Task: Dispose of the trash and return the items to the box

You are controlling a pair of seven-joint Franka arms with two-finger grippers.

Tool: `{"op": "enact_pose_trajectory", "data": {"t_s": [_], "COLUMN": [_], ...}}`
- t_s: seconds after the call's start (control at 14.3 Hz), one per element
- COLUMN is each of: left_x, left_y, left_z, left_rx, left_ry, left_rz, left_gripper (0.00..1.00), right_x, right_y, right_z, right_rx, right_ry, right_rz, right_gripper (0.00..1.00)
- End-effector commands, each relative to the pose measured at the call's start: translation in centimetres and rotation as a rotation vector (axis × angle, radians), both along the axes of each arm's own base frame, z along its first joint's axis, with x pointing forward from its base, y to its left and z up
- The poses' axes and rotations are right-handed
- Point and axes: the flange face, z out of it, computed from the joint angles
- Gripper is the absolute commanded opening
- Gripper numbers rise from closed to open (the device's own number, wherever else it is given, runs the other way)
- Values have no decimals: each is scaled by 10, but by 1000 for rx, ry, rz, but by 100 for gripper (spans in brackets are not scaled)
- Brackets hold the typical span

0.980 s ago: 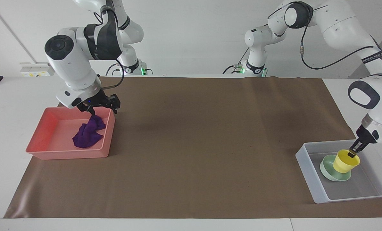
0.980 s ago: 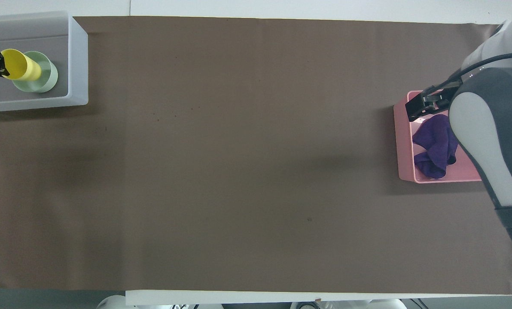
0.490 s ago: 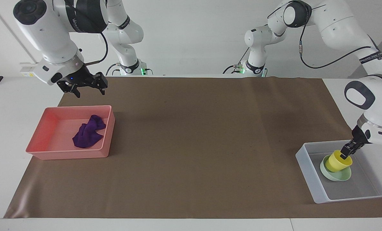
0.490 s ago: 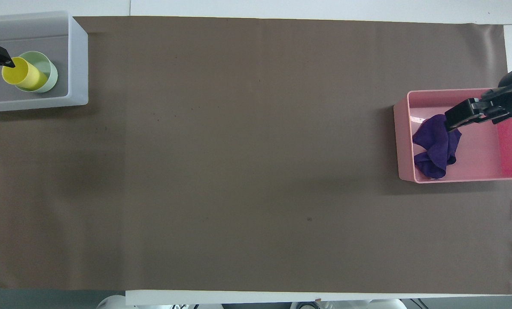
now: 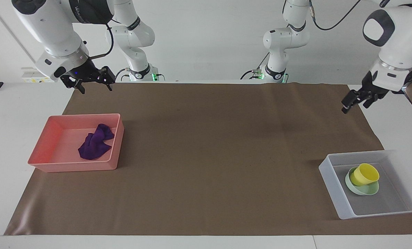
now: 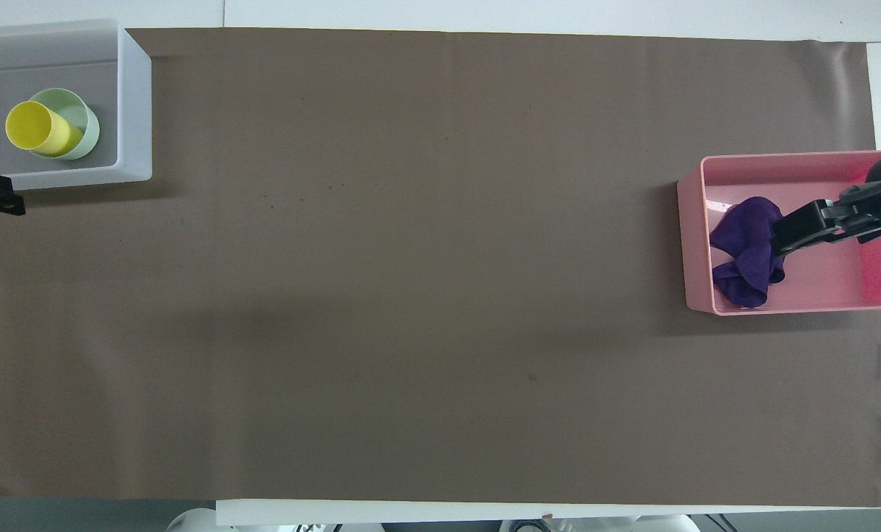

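The deep-purple rag point(image 5: 94, 142) lies crumpled in the pink tray point(image 5: 71, 166), at the tray's end toward the table's middle. It also shows in the overhead view point(image 6: 747, 255). The yellow cup point(image 5: 365, 174) leans tilted in the mint-green bowl point(image 5: 366, 190), inside the translucent box point(image 5: 330, 180) at the left arm's end. My right gripper point(image 5: 96, 90) is open and empty, high over the tray's robot-side edge. My left gripper point(image 5: 354, 105) is open and empty, raised over the mat's edge, off the box on its robot side.
A brown mat point(image 5: 219, 145) covers most of the table. The box point(image 6: 134, 103) and the pink tray point(image 6: 692, 244) stand at the table's two ends. White table shows around the mat.
My left gripper let go of the yellow cup and rose up and away from the box. The cup settled tilted in the bowl. My right gripper lifted empty from the rag and kept rising.
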Motion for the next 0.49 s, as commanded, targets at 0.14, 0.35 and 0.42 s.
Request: {"op": "enact_pose_trajectory", "data": {"t_s": [0.14, 0.35, 0.42], "left_x": [4, 5, 5], "left_y": [-14, -12, -12], "left_z": [43, 42, 41], "left_rx": [-26, -28, -25], "left_ry": [68, 62, 57], "left_rz": [-127, -161, -164], "left_gripper": [100, 100, 100], "right_x": [-19, -19, -20], "right_y": [0, 2, 2], "right_z": [3, 4, 4], "right_rx": [27, 41, 41], "right_ry": [27, 24, 26], "right_rz": [8, 8, 8], "right_gripper": [99, 99, 99]}}
